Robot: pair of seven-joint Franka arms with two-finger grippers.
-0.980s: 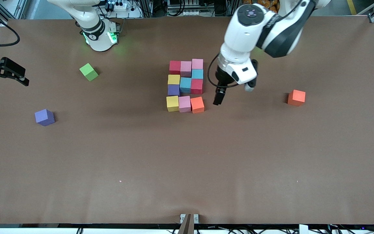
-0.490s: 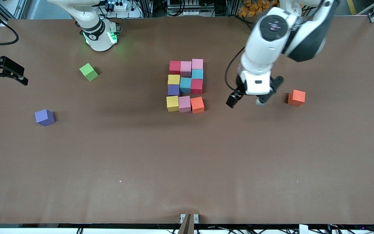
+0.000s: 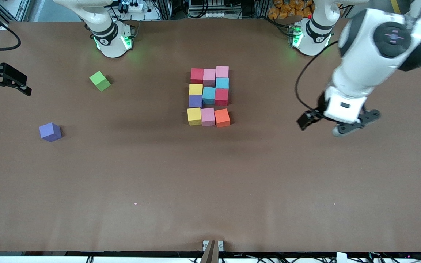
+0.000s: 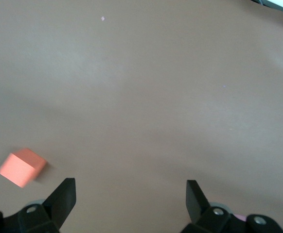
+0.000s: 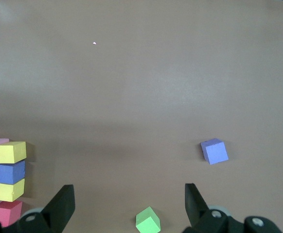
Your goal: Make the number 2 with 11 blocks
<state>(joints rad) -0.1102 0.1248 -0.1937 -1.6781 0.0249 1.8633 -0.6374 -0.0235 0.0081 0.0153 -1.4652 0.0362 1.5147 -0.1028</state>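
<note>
We find the left pincer (image 3: 336,126) spread and empty above bare tabletop (image 3: 232,175), an orange cube (image 4: 21,167) just beside it. The digit (image 3: 209,96) lies well off toward the right arm's end. The right pincer (image 3: 2,82), also spread, waits aside.

Brown table (image 3: 210,175), cables along edges.

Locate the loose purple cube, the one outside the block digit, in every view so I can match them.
Front view: the loose purple cube sits alone toward the right arm's end of the table, nearer the camera than the light green cube.
Right wrist view: the same cube lies on bare table.
Left wrist view: not in it.
Shared landmark: the light green cube, seen in the front and right wrist views.
</note>
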